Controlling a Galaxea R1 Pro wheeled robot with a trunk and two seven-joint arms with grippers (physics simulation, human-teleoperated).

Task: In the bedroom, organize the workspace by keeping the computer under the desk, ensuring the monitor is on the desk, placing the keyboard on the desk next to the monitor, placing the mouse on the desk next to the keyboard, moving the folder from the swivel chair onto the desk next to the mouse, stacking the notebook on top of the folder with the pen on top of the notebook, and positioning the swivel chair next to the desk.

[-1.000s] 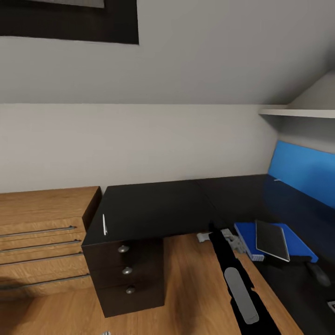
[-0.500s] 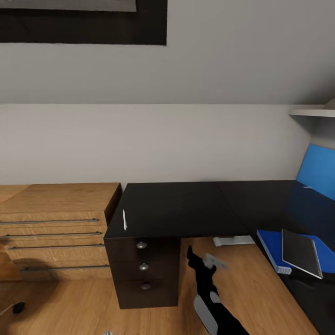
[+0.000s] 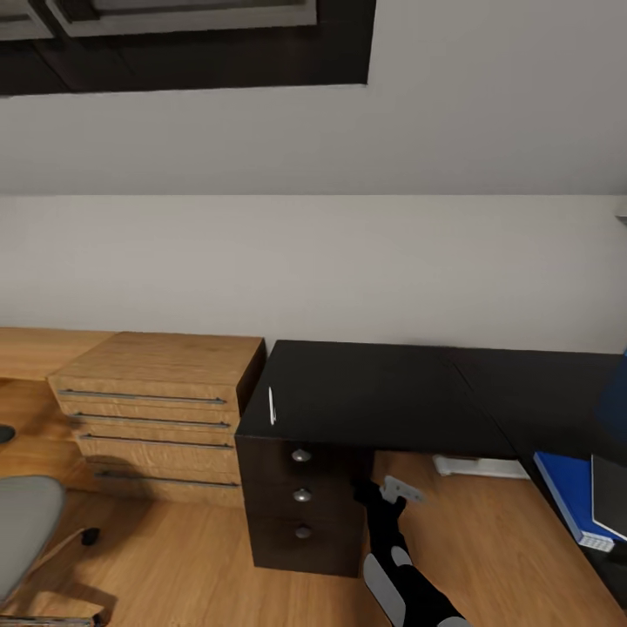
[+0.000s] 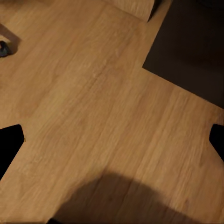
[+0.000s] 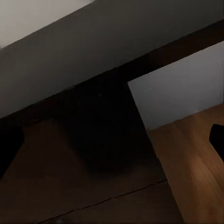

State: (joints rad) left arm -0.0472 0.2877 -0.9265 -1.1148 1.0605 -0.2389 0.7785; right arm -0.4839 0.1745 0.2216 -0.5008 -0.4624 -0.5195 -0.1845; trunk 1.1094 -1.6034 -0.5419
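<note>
**Black desk ahead, pen waiting at its near corner**

Wooden floor lies under the left gripper [image 4: 112, 140]; its dark fingertips sit at opposite edges of the wrist view, so the jaws stand wide apart and empty. The right gripper [image 5: 112, 140] shows the same spread, with nothing between its tips, facing the shadowed underside of the desk. In the head view the right arm [image 3: 396, 557] reaches forward beside the drawer unit [image 3: 300, 505]. The swivel chair [image 3: 26, 531] sits low at the left, well apart from the desk [image 3: 392, 392].

On the desk's near left edge, above the drawers, lies the pen [image 3: 272, 406]: light, stiff, thin and likely to roll or skid on the glossy top, so I would pinch it across its middle. At the right edge the folder [image 3: 566, 492] carries the notebook [image 3: 610, 496]. Beyond the drawers stands a wooden dresser [image 3: 157, 392].
</note>
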